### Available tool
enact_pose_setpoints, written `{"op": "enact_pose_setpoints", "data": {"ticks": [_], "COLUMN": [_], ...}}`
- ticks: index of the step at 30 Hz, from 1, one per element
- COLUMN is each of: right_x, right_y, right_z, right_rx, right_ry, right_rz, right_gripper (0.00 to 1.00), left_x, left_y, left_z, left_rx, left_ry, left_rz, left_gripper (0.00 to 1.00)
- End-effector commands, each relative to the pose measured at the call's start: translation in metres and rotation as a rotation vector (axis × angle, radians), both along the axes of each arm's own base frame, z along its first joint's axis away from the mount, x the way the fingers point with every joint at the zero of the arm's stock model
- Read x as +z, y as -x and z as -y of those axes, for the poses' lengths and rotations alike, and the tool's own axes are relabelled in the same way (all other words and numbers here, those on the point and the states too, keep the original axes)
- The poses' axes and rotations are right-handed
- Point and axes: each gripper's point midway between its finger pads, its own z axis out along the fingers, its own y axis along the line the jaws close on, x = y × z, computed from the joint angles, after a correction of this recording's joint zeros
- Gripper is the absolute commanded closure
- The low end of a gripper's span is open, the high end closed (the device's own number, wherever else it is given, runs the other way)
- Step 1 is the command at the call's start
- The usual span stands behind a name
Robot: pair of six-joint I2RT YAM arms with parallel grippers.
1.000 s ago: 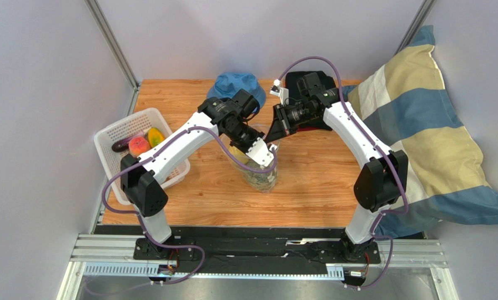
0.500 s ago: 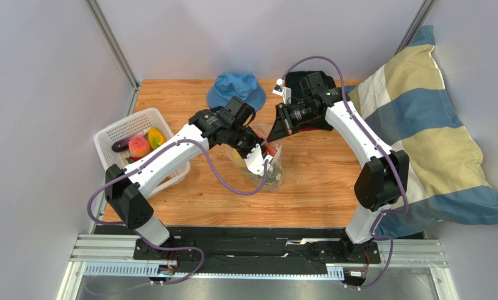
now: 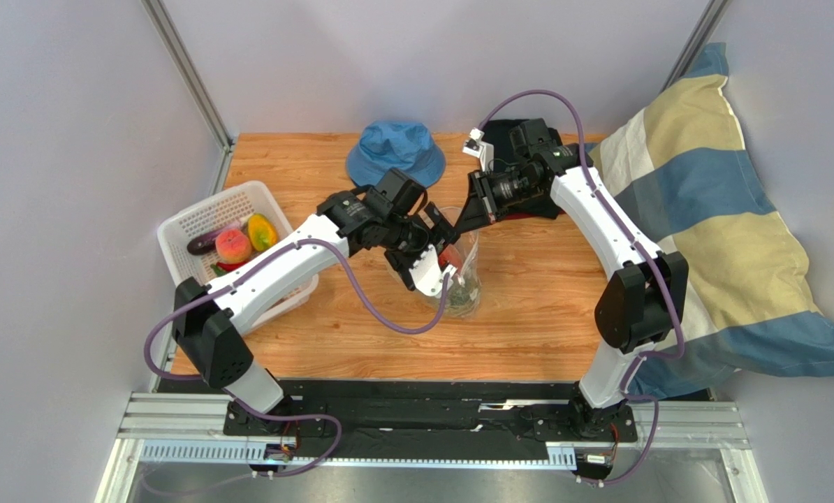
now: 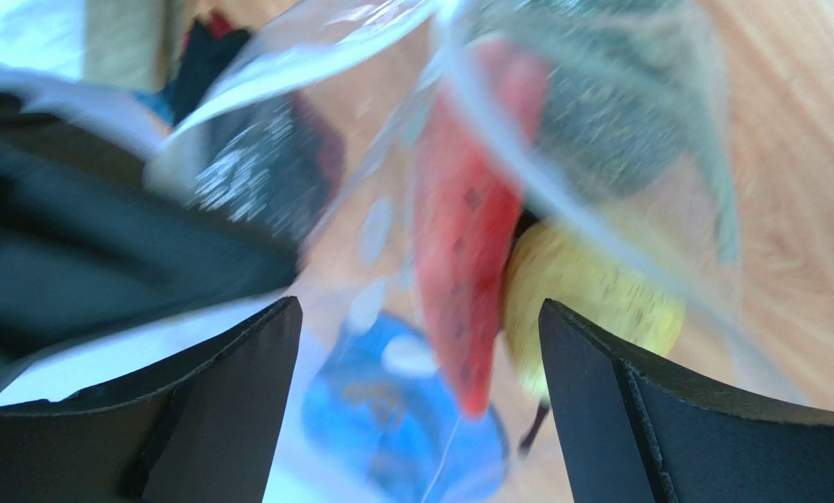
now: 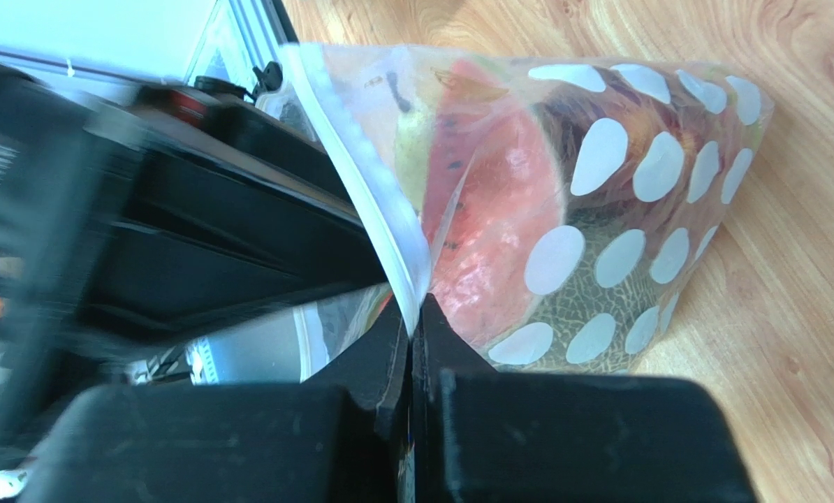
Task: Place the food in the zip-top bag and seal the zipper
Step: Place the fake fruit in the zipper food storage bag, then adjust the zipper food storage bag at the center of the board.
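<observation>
The zip-top bag, clear with white dots, stands mid-table with its mouth held up. My right gripper is shut on the bag's mouth edge, pinching the white zipper strip; from above, the right gripper sits at the bag's far rim. My left gripper is open at the mouth, with nothing between its fingers. Inside the bag lie a red watermelon slice, a yellow fruit and a netted green piece. More food lies in the white basket.
A blue hat lies at the table's far edge, with a black object beside it. A striped pillow leans over the right side. The basket sits at the left edge, close to my left arm.
My left gripper has opened over the bag's mouth, and the red watermelon slice now sits inside the bag. The right gripper has kept its pinch on the edge.
</observation>
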Motion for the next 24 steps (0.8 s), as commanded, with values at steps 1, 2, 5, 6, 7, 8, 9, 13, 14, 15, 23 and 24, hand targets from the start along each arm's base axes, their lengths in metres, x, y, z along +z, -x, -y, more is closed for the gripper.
{"op": "enact_pose_setpoints", "data": {"ticks": [1,2,5,6,7,8,9,13,14,15,23,24], "right_x": [0.009,0.008,0.007,0.007,0.007,0.007,0.008,0.010,0.009,0.010,0.008,0.008], "right_y": [-0.002,-0.003,-0.004,-0.004,-0.005,-0.006,-0.006,-0.007,-0.007,-0.007,-0.006,-0.006], "right_z": [-0.001,-0.001,-0.001,-0.001,-0.001,-0.001,-0.001,-0.001,-0.001,-0.002,-0.003,-0.003], "right_rx": [0.036,0.038,0.040,0.040,0.039,0.040,0.040,0.040,0.041,0.040,0.044,0.044], "right_ry": [-0.038,-0.037,-0.038,-0.037,-0.036,-0.036,-0.037,-0.043,-0.044,-0.046,-0.048,-0.049], "right_rz": [0.031,0.035,0.033,0.036,0.038,0.039,0.044,0.044,0.042,0.040,0.027,0.026], "right_gripper": [1.00,1.00,1.00,1.00,1.00,1.00,1.00,1.00,1.00,1.00,1.00,1.00], "left_x": [0.080,0.084,0.106,0.108,0.110,0.107,0.105,0.081,0.069,0.064,0.016,0.013], "left_y": [-0.003,-0.005,-0.007,-0.005,-0.006,0.010,0.020,0.079,0.086,0.090,0.085,0.082], "left_z": [-0.012,-0.014,-0.024,-0.028,-0.036,-0.042,-0.048,-0.057,-0.058,-0.056,-0.029,-0.027], "left_rx": [0.072,0.092,0.159,0.193,0.216,0.195,0.187,0.135,0.151,0.151,0.185,0.193], "left_ry": [0.122,0.124,0.164,0.179,0.184,0.169,0.157,0.124,0.105,0.097,0.050,0.050], "left_rz": [0.106,0.114,0.108,0.064,0.034,-0.049,-0.101,-0.372,-0.423,-0.445,-0.495,-0.499], "left_gripper": [0.09,0.09,0.10,0.11,0.18,0.22,0.26,0.26,0.25,0.24,0.18,0.20]}}
